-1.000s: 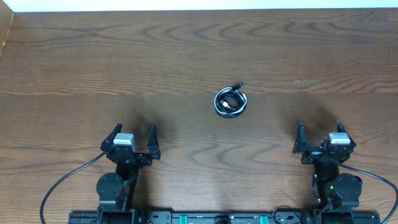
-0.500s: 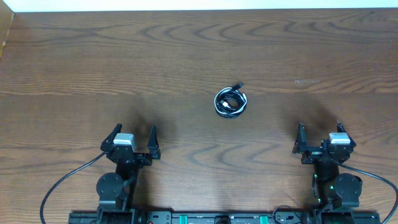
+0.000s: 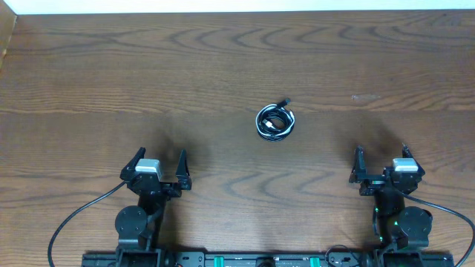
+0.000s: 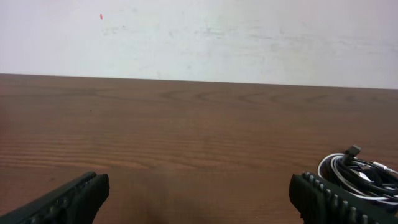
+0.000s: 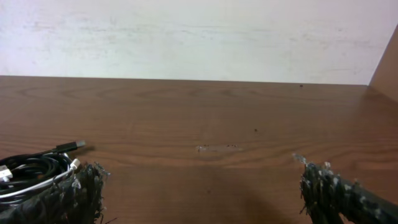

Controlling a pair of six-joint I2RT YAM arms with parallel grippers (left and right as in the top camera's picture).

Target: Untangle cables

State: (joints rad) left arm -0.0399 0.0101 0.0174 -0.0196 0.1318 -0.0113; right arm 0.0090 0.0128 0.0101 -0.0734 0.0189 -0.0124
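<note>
The cables [image 3: 275,122] lie as one small coiled bundle of black and white cords on the brown wooden table [image 3: 223,67], near its middle, with a black plug sticking out at the upper right. The bundle also shows at the right edge of the left wrist view [image 4: 360,176] and at the left edge of the right wrist view [image 5: 34,171]. My left gripper [image 3: 158,164] is open and empty near the front edge, left of the bundle. My right gripper [image 3: 381,159] is open and empty at the front right, apart from the bundle.
A pale wall [image 4: 199,31] runs along the table's far edge. A wooden side panel [image 5: 387,62] stands at the far right. A small pale scuff [image 3: 365,97] marks the table right of the bundle. Thick black arm cables [image 3: 74,219] loop at the front.
</note>
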